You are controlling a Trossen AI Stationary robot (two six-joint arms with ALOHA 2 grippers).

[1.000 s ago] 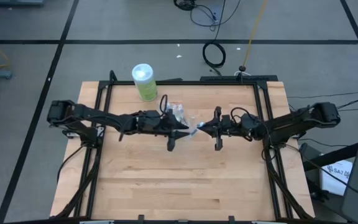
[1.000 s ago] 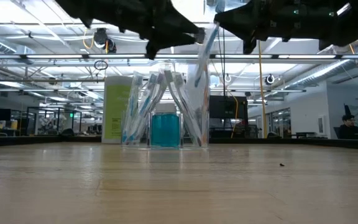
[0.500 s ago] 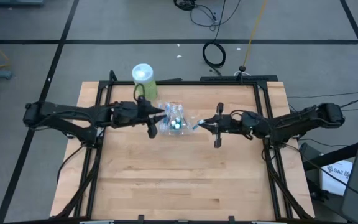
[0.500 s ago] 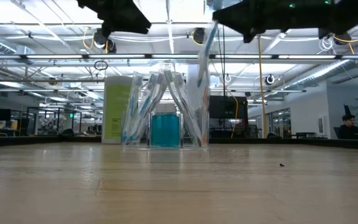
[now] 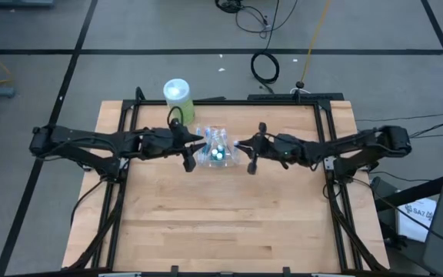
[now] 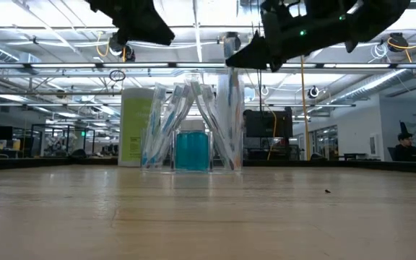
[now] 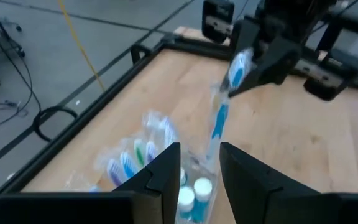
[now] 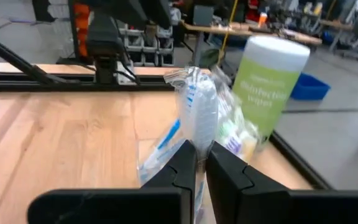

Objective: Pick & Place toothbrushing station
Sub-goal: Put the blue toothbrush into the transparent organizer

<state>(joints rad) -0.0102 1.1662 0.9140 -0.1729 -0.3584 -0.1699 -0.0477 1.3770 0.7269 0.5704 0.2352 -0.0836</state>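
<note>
- Standing at the back middle of the light wooden tabletop (image 5: 229, 223): a clear plastic holder with white-capped blue bottles in the centre, several wrapped toothbrushes (image 6: 161, 119) already leaning in it.
- Sitting just behind and to the left of the holder: a pale green cylindrical wipes canister with a white lid (image 5: 179, 100), apparently untouched.
- Pinching one clear-wrapped blue-and-white toothbrush (image 8: 199, 109): the right gripper (image 8: 201, 163), fingers pressed nearly together on the wrapper.
- Hanging from that grip just above the right edge of the holder, roughly upright, lower end near or touching the holder's top; contact not possible to confirm.
- Hovering at the holder's left side, above the tabletop: the left gripper (image 7: 199, 165), fingers partly spread and carrying nothing visible.
- Judging progress: well along, with most brushes seated and this one apparently among the last.
- Remaining, by the look of it: lowering the wrapped toothbrush into a free slot, letting go, lifting both arms clear.
- Watching for: the slack wrapper snagging on the neighbouring brushes or nudging the light holder.
</note>
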